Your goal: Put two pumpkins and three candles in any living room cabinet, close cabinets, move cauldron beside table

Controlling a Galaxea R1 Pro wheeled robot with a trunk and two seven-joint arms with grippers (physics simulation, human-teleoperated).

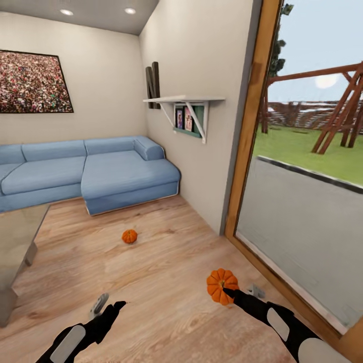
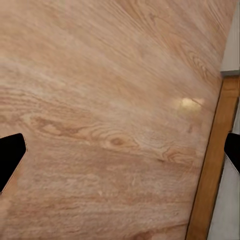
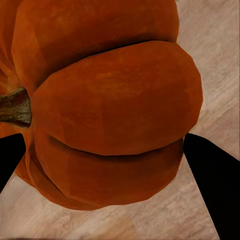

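Brightness: bright and even throughout.
Sources: two ceiling spots [image 1: 98, 11] and daylight through the glass door [image 1: 302, 201].
Glare: a pale reflection on the wood floor [image 2: 187, 103].
Shadows: faint, soft.
Sharpness: the pumpkin [image 3: 105, 105] is slightly soft up close.
Edges: walls lean, wide-angle stretch.

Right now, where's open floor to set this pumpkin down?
Bare wood floor lies between the left gripper and the held pumpkin. Tighter rightward by the glass door frame, and left by the table.
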